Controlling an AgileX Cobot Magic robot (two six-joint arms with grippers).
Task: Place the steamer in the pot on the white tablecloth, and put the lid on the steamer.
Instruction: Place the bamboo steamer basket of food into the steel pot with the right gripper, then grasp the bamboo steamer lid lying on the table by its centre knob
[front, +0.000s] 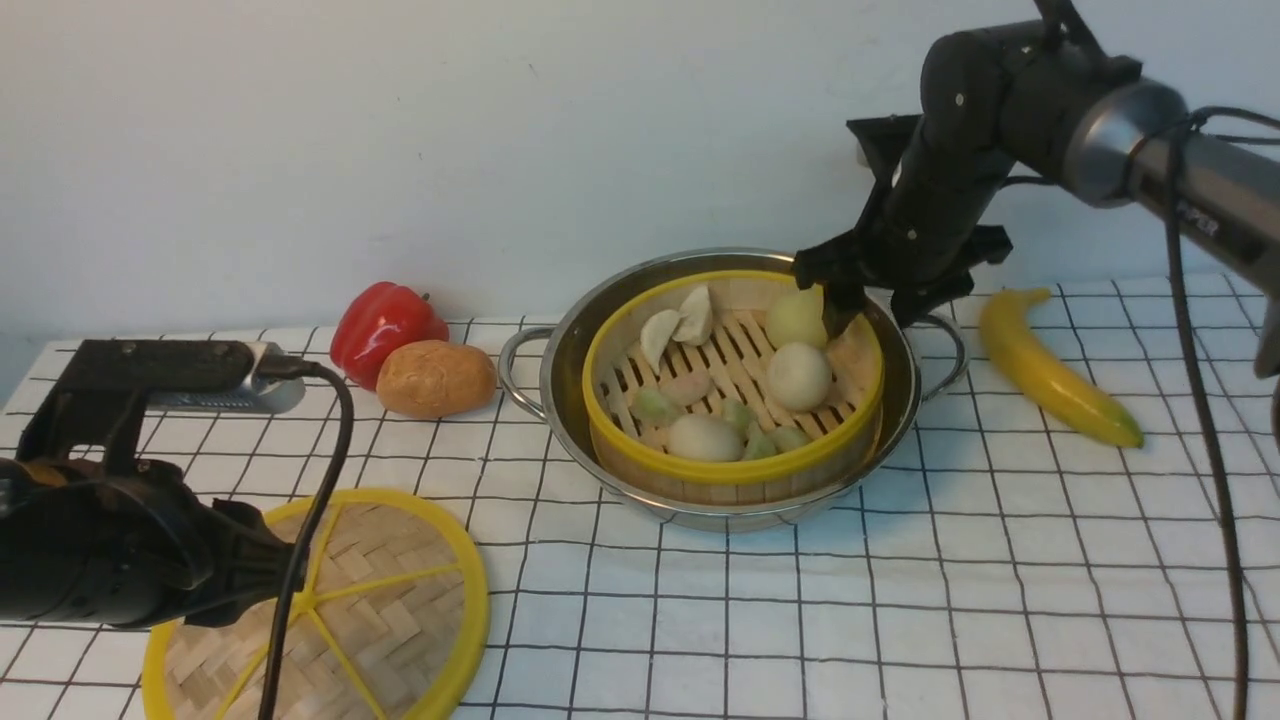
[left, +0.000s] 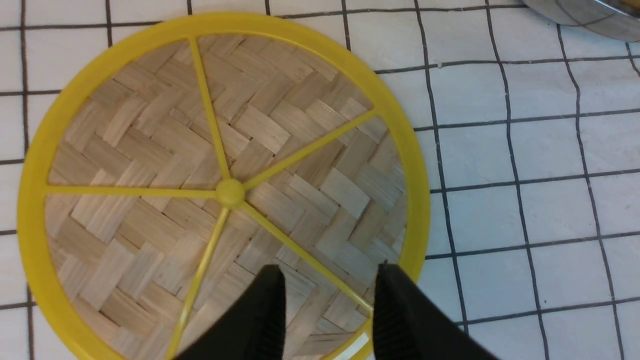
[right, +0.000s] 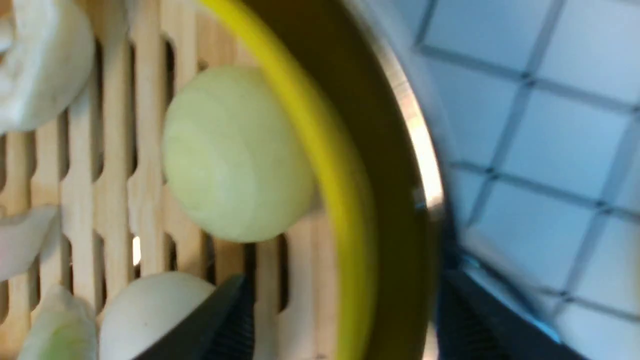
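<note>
The left gripper (left: 328, 270) is hanging spread over the lid (left: 225, 150). The lid looks light and stiff, so pinching its near rim seems best.

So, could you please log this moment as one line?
steamer: in pot | lid: flat on white tablecloth, off steamer | right end effector: open, astride steamer rim | left end effector: open above lid

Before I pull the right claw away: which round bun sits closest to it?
The pale yellow-green bun at the steamer's far edge, beside the right claw; both white buns sit nearer the camera.
</note>
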